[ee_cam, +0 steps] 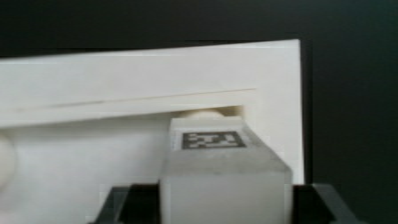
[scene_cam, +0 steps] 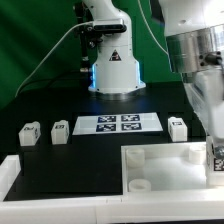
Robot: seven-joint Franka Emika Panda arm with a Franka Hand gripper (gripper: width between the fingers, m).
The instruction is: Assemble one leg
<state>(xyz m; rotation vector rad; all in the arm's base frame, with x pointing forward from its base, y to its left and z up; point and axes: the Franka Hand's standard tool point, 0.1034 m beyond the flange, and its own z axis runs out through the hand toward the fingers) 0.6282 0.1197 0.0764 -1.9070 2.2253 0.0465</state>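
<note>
My gripper (scene_cam: 214, 150) is shut on a leg (scene_cam: 215, 158), a white block with a black-and-white tag, at the exterior view's right. It holds the leg upright over the right edge of the large white slab (scene_cam: 165, 160). In the wrist view the leg (ee_cam: 222, 165) sits between the dark fingers (ee_cam: 143, 207). Its far end meets the slab (ee_cam: 125, 100) at a rounded spot on the rim. Three more legs lie on the black table: two at the exterior view's left (scene_cam: 29, 133) (scene_cam: 58, 131) and one right of the marker board (scene_cam: 177, 127).
The marker board (scene_cam: 118, 123) lies flat mid-table. The robot base (scene_cam: 112, 65) stands behind it with cables to the left. A white rail (scene_cam: 12, 172) runs along the front left. A round socket (scene_cam: 139, 185) shows on the slab's front corner.
</note>
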